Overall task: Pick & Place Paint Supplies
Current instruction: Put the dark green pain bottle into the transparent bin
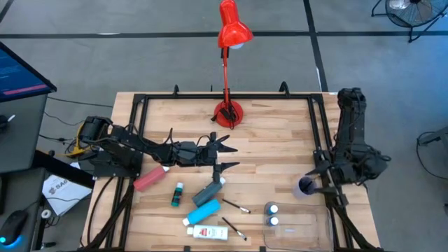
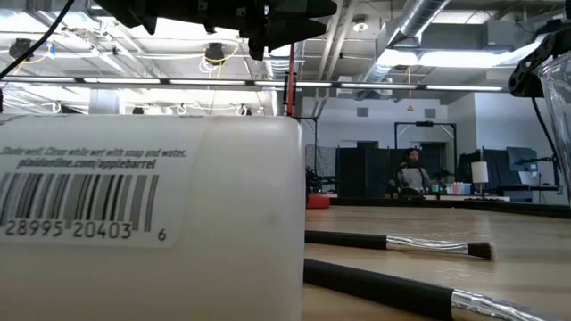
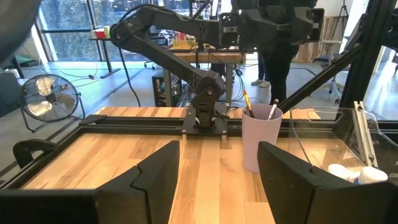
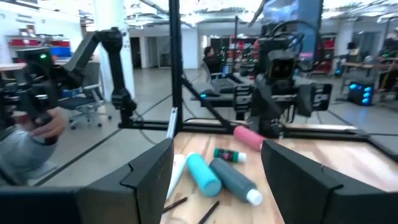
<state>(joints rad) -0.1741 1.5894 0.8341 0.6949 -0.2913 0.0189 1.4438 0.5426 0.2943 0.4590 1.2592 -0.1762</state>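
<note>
On the near left of the table lie a pink-red tube (image 1: 148, 178), a small green bottle (image 1: 178, 194), a teal tube (image 1: 210, 190), a blue tube (image 1: 203, 210), a white tube (image 1: 206, 232) and two thin brushes (image 1: 236, 206) (image 1: 234, 229). Two white-capped bottles (image 1: 271, 208) stand in the clear tray (image 1: 308, 227). Brushes (image 3: 247, 102) stick up out of the lilac cup (image 1: 306, 186). My left gripper (image 1: 227, 155) hangs open above the table's middle, just beyond the teal tube. My right gripper (image 1: 316, 179) is open beside the cup, holding nothing.
A red desk lamp (image 1: 227, 112) stands at the table's far middle edge. A black frame (image 1: 143, 98) rims the table. Bare wood lies between the tubes and the cup. In the low view the white tube (image 2: 152, 223) fills the foreground. A person (image 2: 412, 171) sits far off in the room.
</note>
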